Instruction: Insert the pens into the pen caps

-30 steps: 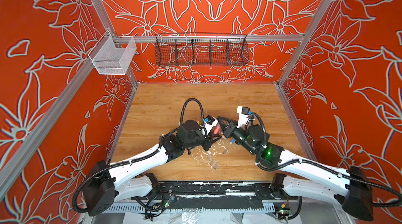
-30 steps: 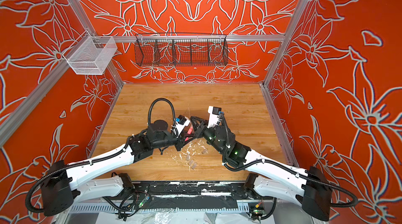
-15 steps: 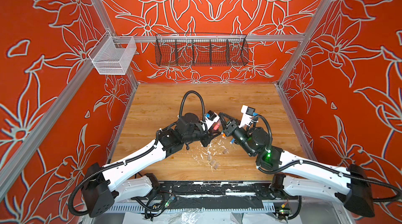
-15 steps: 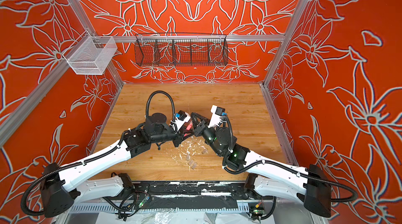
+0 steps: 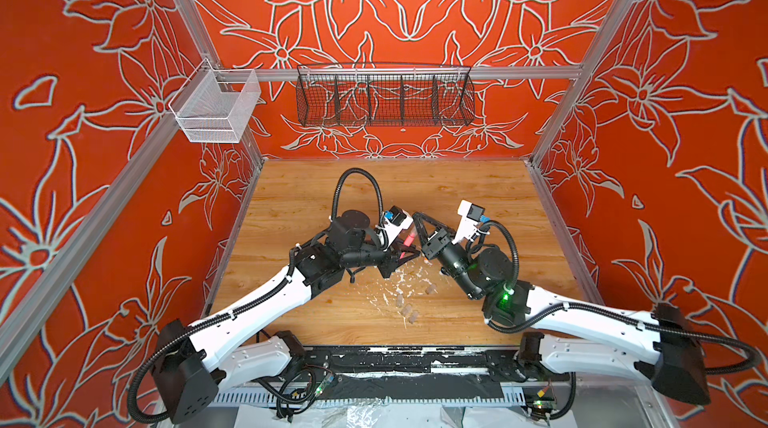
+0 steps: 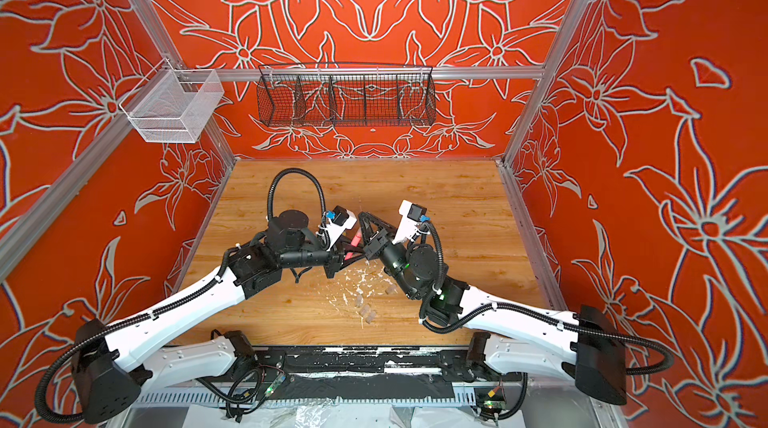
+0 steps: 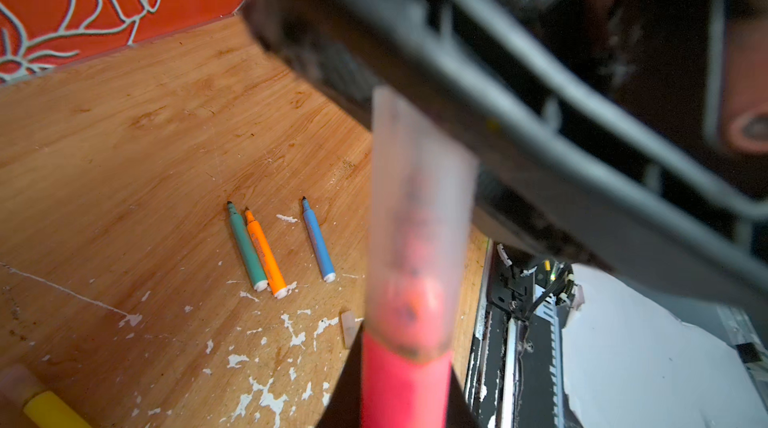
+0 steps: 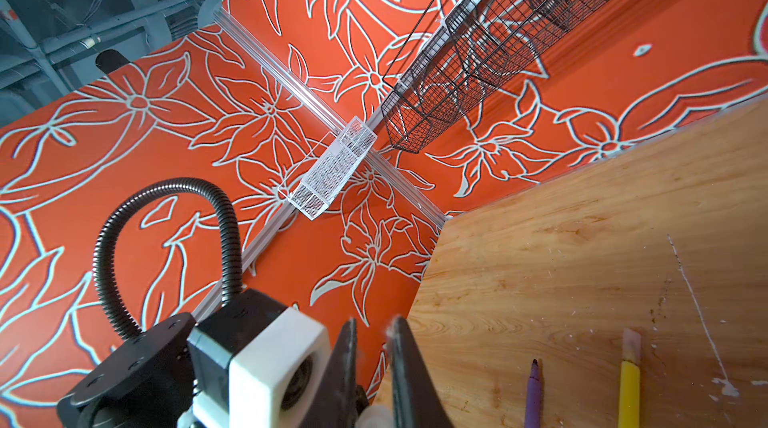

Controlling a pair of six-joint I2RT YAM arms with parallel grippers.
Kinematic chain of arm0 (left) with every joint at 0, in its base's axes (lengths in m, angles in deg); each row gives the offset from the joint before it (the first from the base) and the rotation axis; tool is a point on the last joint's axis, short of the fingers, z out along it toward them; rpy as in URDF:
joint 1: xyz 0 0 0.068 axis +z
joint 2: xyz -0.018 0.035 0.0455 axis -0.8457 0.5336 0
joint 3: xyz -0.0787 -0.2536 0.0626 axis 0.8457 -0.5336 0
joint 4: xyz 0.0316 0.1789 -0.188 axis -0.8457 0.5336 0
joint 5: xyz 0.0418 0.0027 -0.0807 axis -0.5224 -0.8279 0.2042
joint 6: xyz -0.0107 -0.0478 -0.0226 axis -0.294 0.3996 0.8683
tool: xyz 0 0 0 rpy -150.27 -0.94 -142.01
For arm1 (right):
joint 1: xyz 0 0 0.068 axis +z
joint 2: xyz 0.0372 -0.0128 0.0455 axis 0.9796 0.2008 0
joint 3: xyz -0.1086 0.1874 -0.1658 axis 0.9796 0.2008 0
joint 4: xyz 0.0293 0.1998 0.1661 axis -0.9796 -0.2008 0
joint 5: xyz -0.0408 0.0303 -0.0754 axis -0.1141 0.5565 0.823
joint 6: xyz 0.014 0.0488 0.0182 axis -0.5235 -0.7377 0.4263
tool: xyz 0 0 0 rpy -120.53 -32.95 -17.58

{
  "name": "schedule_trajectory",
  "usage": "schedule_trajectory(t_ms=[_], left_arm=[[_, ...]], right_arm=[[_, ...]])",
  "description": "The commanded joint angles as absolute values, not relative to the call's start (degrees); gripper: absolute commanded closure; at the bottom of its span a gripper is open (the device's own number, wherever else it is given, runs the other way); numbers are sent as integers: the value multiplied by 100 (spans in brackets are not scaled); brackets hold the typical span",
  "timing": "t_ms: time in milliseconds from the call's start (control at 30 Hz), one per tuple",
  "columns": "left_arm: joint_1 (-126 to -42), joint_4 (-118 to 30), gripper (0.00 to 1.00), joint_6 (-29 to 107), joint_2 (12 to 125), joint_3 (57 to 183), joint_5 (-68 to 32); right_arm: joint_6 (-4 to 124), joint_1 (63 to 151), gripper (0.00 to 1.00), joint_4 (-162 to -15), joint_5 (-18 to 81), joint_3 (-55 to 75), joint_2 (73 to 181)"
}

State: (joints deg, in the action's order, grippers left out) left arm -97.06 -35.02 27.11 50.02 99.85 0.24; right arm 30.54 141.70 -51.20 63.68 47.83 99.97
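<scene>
The left claw (image 5: 402,256) grasps the pink pen (image 7: 405,384) steady, probably so the clenched right claw (image 8: 374,326) can push the clear cap (image 7: 419,218) onto it with its side.

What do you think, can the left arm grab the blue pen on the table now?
Probably not yet: its claw is shut on the pink pen, capped at the tip. The blue pen lies uncovered on the table, so the way looks free once the claw lets go.
</scene>
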Motion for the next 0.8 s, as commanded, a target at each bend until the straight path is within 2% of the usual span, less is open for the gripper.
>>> schedule_trajectory(t_ms=[0,400,500,633,767], left_arm=[[-8861,-6436,100,4036,4991,10454,-1920],[-8860,-6408,100,3164,4701,10174,-3551],[-8794,-6414,100,3204,4653,10148,-3482],[-7839,-7056,100,4884,4591,9759,-2263],[-7978,-6708,100,4267,4406,9848,-2534]], right_arm=[[2750,15246,100,-6469,3964,5183,10208],[2733,15831,100,-6129,4257,5160,10435],[2743,15909,100,-6043,4199,5093,10599],[2647,16009,100,-5517,4354,5269,10821],[2759,16091,100,-5460,4182,5087,11022]])
